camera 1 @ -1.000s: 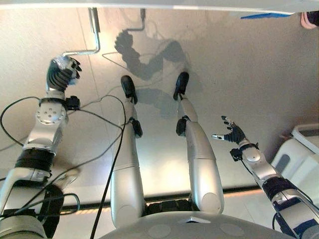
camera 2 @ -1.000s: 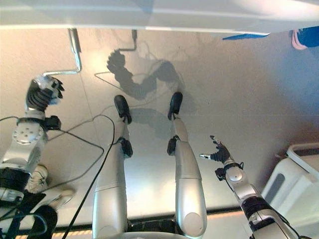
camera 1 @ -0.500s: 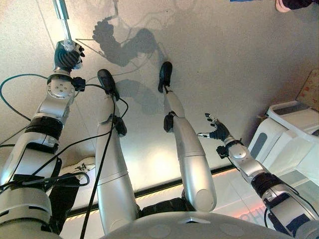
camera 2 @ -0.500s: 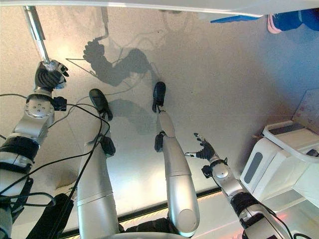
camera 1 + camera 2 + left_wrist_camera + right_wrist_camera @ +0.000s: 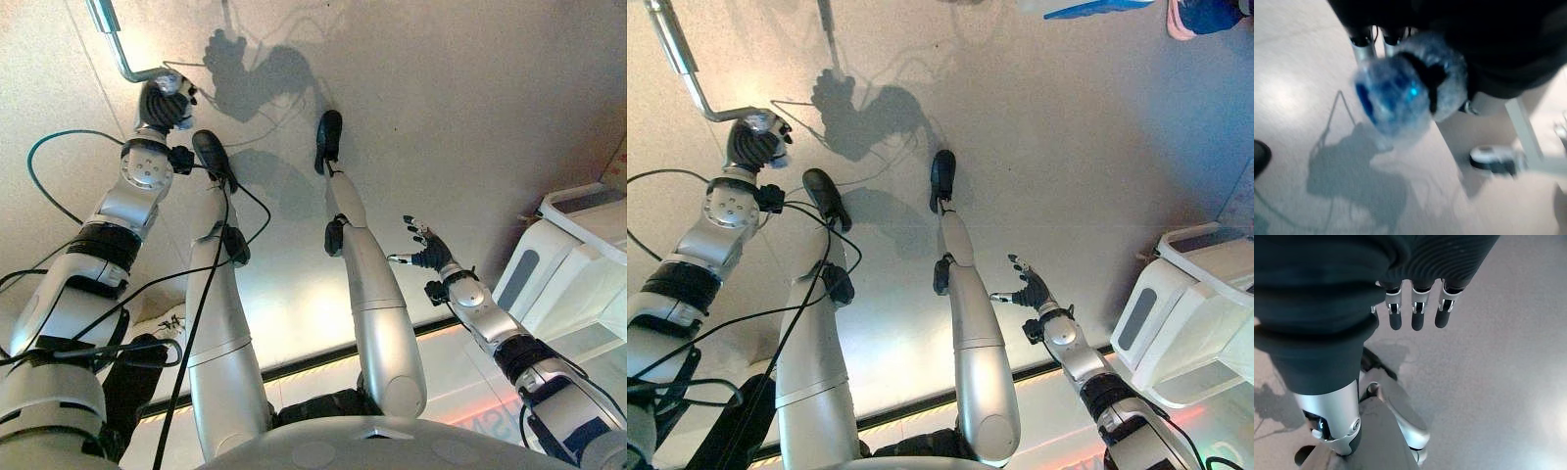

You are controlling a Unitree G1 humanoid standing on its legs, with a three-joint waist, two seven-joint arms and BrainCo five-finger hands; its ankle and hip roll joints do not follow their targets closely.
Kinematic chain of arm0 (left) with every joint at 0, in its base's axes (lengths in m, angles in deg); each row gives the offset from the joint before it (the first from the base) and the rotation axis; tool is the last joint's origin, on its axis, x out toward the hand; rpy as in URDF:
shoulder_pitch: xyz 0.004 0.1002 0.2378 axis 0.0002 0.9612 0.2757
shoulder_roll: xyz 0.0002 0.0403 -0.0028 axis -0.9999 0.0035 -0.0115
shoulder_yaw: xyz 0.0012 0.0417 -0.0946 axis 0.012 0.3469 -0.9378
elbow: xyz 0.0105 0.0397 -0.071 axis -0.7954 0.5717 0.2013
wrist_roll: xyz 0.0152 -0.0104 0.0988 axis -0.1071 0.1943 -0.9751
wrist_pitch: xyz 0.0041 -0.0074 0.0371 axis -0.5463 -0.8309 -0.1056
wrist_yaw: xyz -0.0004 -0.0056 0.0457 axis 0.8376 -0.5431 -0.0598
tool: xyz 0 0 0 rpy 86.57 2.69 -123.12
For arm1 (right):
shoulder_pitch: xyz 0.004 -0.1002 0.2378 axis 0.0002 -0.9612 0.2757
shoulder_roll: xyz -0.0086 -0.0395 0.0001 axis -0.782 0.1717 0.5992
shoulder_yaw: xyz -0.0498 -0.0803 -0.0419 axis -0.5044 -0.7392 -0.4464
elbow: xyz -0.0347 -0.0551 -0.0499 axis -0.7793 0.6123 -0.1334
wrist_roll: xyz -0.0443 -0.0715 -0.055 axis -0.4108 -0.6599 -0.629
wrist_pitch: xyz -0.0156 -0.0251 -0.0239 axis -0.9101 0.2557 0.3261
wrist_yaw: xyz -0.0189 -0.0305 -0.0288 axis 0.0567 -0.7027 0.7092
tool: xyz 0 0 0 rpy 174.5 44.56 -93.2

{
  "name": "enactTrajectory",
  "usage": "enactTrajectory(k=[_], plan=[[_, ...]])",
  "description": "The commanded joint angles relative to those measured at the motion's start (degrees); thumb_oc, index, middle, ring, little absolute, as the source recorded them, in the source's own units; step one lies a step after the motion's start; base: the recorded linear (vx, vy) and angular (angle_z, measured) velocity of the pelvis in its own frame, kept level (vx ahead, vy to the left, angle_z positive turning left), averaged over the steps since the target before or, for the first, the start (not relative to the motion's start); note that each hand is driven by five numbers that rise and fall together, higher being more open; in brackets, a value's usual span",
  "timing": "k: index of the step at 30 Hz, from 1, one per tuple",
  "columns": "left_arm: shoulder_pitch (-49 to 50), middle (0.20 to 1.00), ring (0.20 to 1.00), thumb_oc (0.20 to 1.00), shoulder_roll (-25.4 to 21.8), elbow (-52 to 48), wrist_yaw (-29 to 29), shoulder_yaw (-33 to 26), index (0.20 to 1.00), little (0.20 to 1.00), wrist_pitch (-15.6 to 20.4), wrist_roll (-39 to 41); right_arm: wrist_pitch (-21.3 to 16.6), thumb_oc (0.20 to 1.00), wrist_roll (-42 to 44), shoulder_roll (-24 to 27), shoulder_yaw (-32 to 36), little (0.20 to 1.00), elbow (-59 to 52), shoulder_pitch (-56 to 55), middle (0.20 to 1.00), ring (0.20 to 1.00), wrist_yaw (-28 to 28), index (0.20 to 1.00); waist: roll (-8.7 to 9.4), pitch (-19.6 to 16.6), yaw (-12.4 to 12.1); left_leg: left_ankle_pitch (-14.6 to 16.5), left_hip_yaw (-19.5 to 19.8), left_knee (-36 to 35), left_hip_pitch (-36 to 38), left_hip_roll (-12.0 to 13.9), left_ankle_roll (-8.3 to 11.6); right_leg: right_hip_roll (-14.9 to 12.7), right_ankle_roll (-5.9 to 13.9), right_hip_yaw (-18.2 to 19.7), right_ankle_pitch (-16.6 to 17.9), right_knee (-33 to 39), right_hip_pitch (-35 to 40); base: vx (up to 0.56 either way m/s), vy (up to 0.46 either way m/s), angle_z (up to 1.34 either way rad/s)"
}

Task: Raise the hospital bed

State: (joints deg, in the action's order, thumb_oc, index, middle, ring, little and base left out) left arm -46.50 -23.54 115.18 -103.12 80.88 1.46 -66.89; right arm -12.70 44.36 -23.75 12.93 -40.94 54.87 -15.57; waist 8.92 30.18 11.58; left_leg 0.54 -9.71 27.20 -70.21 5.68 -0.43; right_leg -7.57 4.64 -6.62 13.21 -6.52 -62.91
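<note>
The bed's crank is a bent metal rod [image 5: 114,47] reaching down over the floor at the upper left. Its end carries a bluish, clear-wrapped grip [image 5: 1392,93]. My left hand [image 5: 163,102] is shut round that grip, with its fingers curled over it, and shows again at the rod's bend [image 5: 754,145]. My right hand [image 5: 427,252] hangs over bare floor at the right, far from the crank. Its fingers [image 5: 1416,316] are straight and spread, with nothing in them.
A white plastic bed part or cabinet [image 5: 571,257] stands at the right edge. A person's shoe [image 5: 1193,16] and a blue thing [image 5: 1085,9] show at the top right. A white shoe [image 5: 163,328] rests on the floor at the lower left.
My left hand has swung the crank grip round: from left of the rod, to below it, now to the right of its bend. The camera has shifted. The right hand stays open.
</note>
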Motion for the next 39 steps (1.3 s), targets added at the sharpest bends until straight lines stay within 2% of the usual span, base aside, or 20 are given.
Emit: enactTrajectory(k=[1, 5, 9, 10, 15, 18, 20, 27, 31, 33, 39], plan=[[-1.8, 0.2, 0.2, 0.2, 0.7, -10.9, 3.7, 3.0, 0.2, 0.2, 3.8, 0.5, 0.1, 1.0, -0.5, 3.0, -2.0, 1.0, -1.9, -0.5, 1.0, 1.0, 0.1, 1.0, 0.85, -0.4, 0.7, 1.0, 0.0, -4.2, 7.4, -2.8, 2.09, -1.9, 5.28, 0.7, -4.4, -5.2, 1.0, -0.01, -0.094, -0.03], [1.0, 0.2, 0.2, 0.2, -0.2, -18.0, 5.0, 2.6, 0.2, 0.2, 5.1, 3.6, 0.2, 1.0, -1.2, 3.4, -1.2, 1.0, -2.3, -2.0, 1.0, 1.0, -0.1, 1.0, -0.32, -0.4, 0.4, 0.3, 0.2, -5.7, 8.9, -2.8, 2.38, -1.9, 5.03, 0.5, -5.0, -6.1, 1.3, -0.01, -0.091, 0.0], [7.0, 0.2, 0.2, 0.2, -3.2, -29.5, 7.8, 0.3, 0.2, 0.2, 7.2, 8.0, 0.4, 1.0, -2.2, 3.1, 0.3, 1.0, -0.3, -4.2, 1.0, 1.0, -0.3, 1.0, -2.43, -0.4, -1.0, -1.4, 0.4, -8.5, 12.2, -3.0, 3.24, -1.6, 4.67, -0.3, -5.9, -7.0, 3.5, -0.02, -0.114, -0.01], [7.2, 0.2, 0.2, 0.2, -3.3, -29.6, 7.8, 0.2, 0.2, 0.2, 7.1, 8.0, 0.4, 1.0, -2.2, 3.1, 0.2, 1.0, -0.3, -4.2, 1.0, 1.0, -0.3, 1.0, -2.41, -0.4, -0.9, -1.4, 0.4, -8.5, 12.3, -3.0, 3.26, -1.6, 4.67, -0.4, -5.9, -6.9, 3.6, -0.02, -0.113, 0.05], [18.0, 0.2, 0.2, 0.2, -8.6, -40.1, 11.0, -6.5, 0.2, 0.2, 8.7, 11.8, 0.3, 1.0, -2.3, 2.6, 2.7, 1.0, 2.3, -6.9, 1.0, 1.0, -0.8, 1.0, -3.92, -0.4, -2.5, -2.8, 1.2, -10.3, 16.2, -2.7, 4.05, -1.2, 4.24, -1.6, -6.8, -7.5, 7.0, -0.02, -0.109, 0.03], [23.2, 0.2, 0.2, 0.2, -10.6, -42.8, 12.9, -9.7, 0.2, 0.2, 8.9, 13.4, 0.3, 1.0, -2.2, 2.5, 3.3, 1.0, 3.7, -7.6, 1.0, 1.0, -1.0, 1.0, -4.51, -0.4, -3.0, -2.9, 1.3, -10.3, 17.3, -2.7, 4.2, -1.2, 4.11, -1.9, -7.0, -7.9, 8.1, -0.01, -0.038, -0.01], [29.2, 0.2, 0.2, 0.2, -12.7, -45.2, 14.3, -14.1, 0.2, 0.2, 9.6, 15.2, 0.2, 1.0, -2.3, 2.4, 4.4, 1.0, 4.3, -8.9, 1.0, 1.0, -1.5, 1.0, -5.21, -0.4, -4.0, -3.2, 1.5, -10.6, 18.4, -2.8, 4.29, -1.3, 4.19, -2.3, -6.9, -7.7, 9.4, -0.02, -0.016, 0.1], [40.7, 0.2, 0.2, 0.2, -15.3, -48.6, 15.2, -23.0, 0.2, 0.2, 10.4, 16.5, 0.0, 1.0, -2.7, 1.7, 6.0, 1.0, 6.8, -10.9, 1.0, 1.0, -1.6, 1.0, -6.58, -0.4, -6.8, -3.8, 2.0, -12.4, 20.2, -4.1, 4.19, -2.5, 4.94, -4.2, -5.8, -5.7, 12.2, -0.02, 0.03, 0.12], [43.2, 0.2, 0.2, 0.2, -15.8, -48.8, 15.1, -25.1, 0.2, 0.2, 10.4, 16.5, -0.1, 1.0, -2.9, 1.7, 6.0, 1.0, 6.8, -11.1, 1.0, 1.0, -1.8, 1.0, -6.52, -0.4, -7.2, -3.5, 2.0, -12.0, 20.2, -4.3, 4.09, -2.7, 5.19, -4.6, -5.4, -5.2, 12.8, -0.02, 0.071, 0.08], [45.4, 0.2, 0.2, 0.2, -15.5, -46.3, 14.0, -27.1, 0.2, 0.2, 10.1, 15.5, 0.0, 1.0, -2.9, 1.5, 6.1, 1.0, 6.9, -11.0, 1.0, 1.0, -1.8, 1.0, -6.2, -0.4, -7.9, -3.1, 2.1, -11.7, 19.9, -4.8, 3.71, -3.3, 5.68, -5.0, -4.6, -4.1, 13.4, -0.02, 0.142, 0.01], [44.1, 0.2, 0.2, 0.2, -13.4, -39.3, 11.0, -28.0, 0.2, 0.2, 9.2, 11.1, 0.1, 1.0, -3.0, 1.3, 5.7, 1.0, 7.4, -10.0, 1.0, 1.0, -1.7, 1.0, -5.6, -0.4, -8.4, -3.1, 2.1, -12.0, 19.2, -5.5, 3.58, -3.9, 6.5, -5.3, -3.4, -1.9, 14.0, 0.0, 0.097, 0.03]])
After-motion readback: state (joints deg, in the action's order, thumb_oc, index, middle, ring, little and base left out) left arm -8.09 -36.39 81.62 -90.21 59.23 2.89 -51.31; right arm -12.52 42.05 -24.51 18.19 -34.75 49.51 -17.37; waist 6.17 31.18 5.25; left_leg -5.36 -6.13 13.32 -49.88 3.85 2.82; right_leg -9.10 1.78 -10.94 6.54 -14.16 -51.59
